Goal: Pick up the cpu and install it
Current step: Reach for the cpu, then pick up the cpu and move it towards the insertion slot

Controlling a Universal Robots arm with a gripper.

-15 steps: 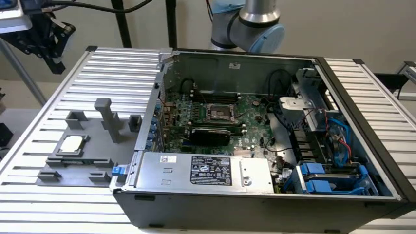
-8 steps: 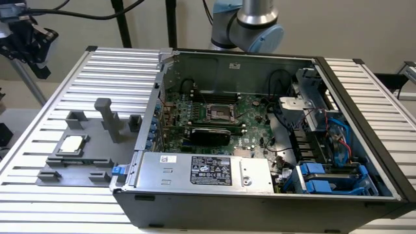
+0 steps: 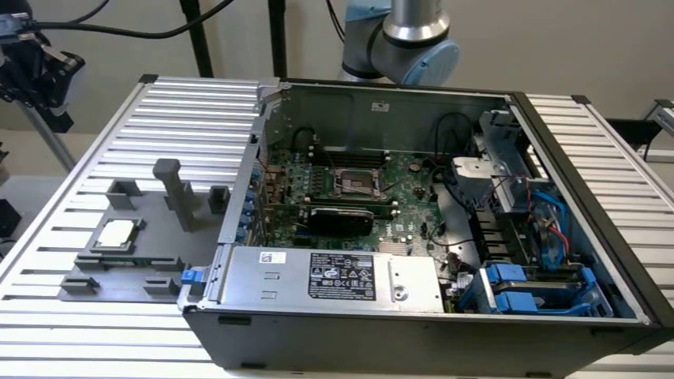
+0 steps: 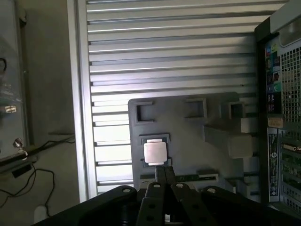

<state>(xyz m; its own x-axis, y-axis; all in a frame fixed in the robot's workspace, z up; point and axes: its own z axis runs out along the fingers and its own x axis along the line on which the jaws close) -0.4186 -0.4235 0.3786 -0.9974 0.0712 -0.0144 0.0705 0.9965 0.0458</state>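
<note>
The cpu [image 3: 118,231], a small square chip with a silvery top, lies flat in a recess of the grey plastic tray [image 3: 158,264] on the ribbed table, at the exterior view's left of the open computer case. In the wrist view the cpu [image 4: 155,152] sits in the tray [image 4: 188,127], well below my gripper [image 4: 162,170]. The gripper's dark fingers meet in a narrow tip, shut and holding nothing. The black motherboard socket [image 3: 353,180] lies open inside the case.
The open computer case [image 3: 421,316] takes up the middle and right, with the power supply [image 3: 327,276], cables and blue drive bays [image 3: 537,288]. Grey upright blocks [image 3: 174,189] stand on the tray. The arm's joint [image 3: 416,43] is behind the case.
</note>
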